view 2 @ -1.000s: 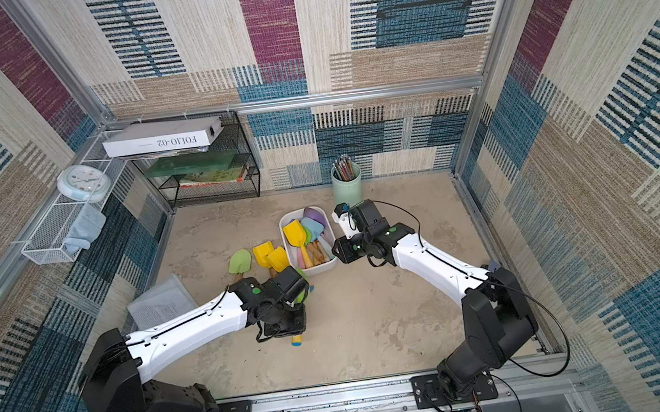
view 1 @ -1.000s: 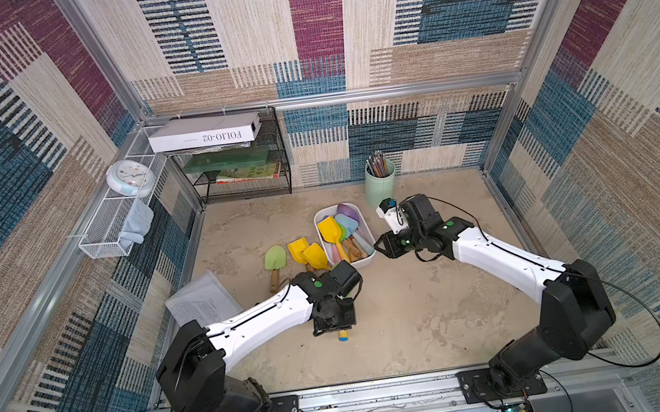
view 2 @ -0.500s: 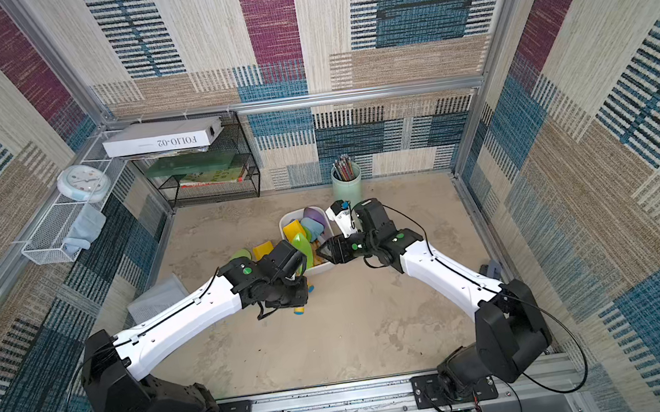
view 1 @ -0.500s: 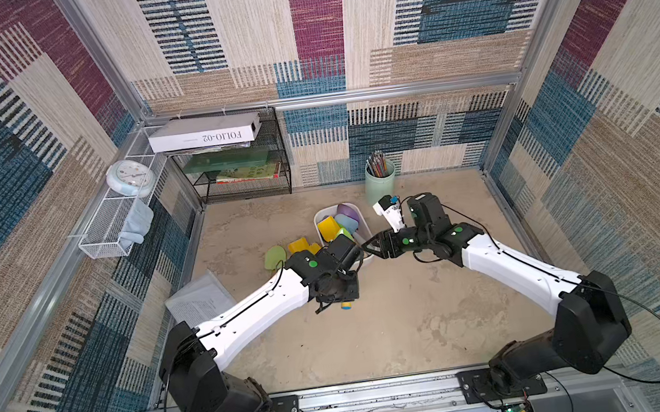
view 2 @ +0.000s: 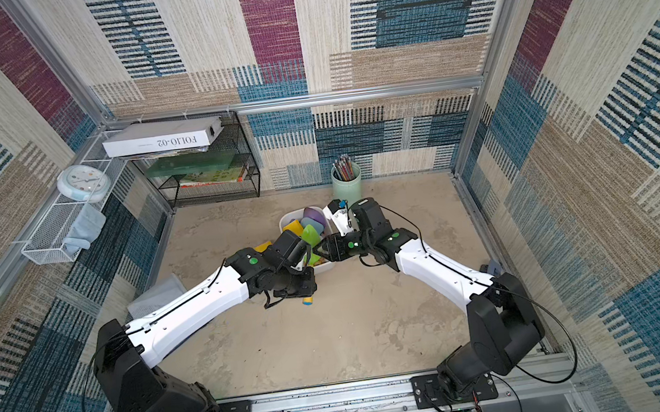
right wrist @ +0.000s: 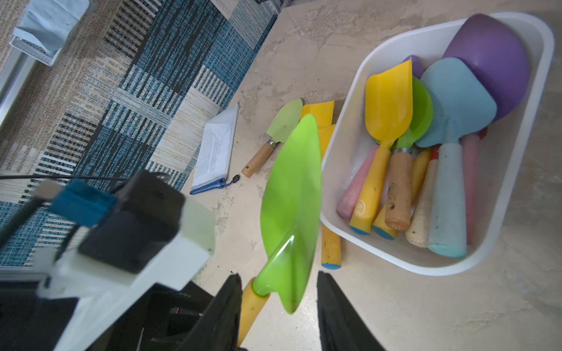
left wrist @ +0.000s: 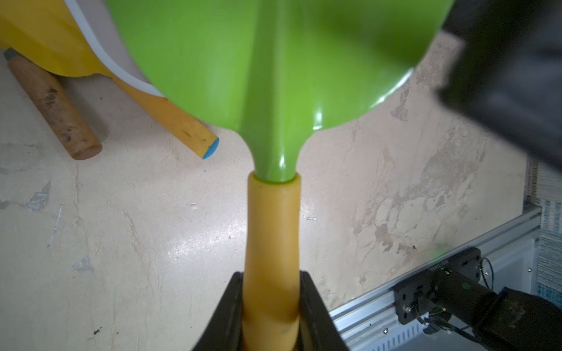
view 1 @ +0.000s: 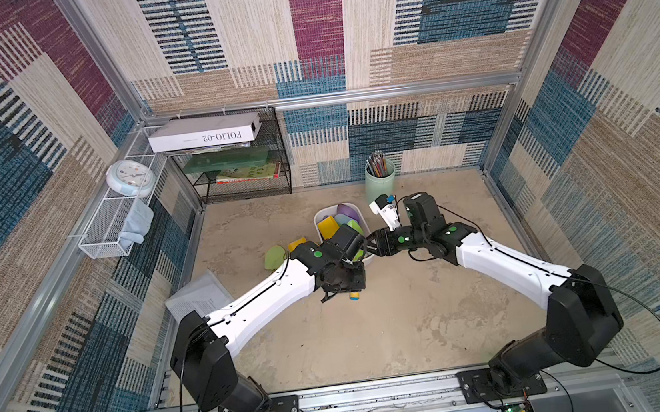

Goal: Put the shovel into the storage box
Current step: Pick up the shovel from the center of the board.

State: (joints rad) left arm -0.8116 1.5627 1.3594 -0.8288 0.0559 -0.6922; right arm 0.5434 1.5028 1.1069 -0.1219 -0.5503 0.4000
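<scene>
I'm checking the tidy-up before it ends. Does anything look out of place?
Yes. Three lie on the table beside the box, not in it: the pale green shovel, a yellow shovel and a second yellow shovel. The left gripper holds the bright green shovel, not yet in.

In the left wrist view the green blade of the shovel (left wrist: pixel 273 76) is cut off by the picture's edge, the fingers (left wrist: pixel 231 313) of the left tool (left wrist: pixel 270 282) run out of the frame, and a dark shape (left wrist: pixel 501 76) beside the blade is too blurred to name. In both top views the left arm (view 1: pixel 270 292) hides this tool and the near part of the storage box (view 1: pixel 317 225), and the pencils (view 1: pixel 377 165) in the cup (view 1: pixel 379 189) are too small to count. In the right wrist view the blade covers part of the yellow shovels (right wrist: pixel 319 111), and the fingers of the right tool (right wrist: pixel 276 281) are cut off.
</scene>
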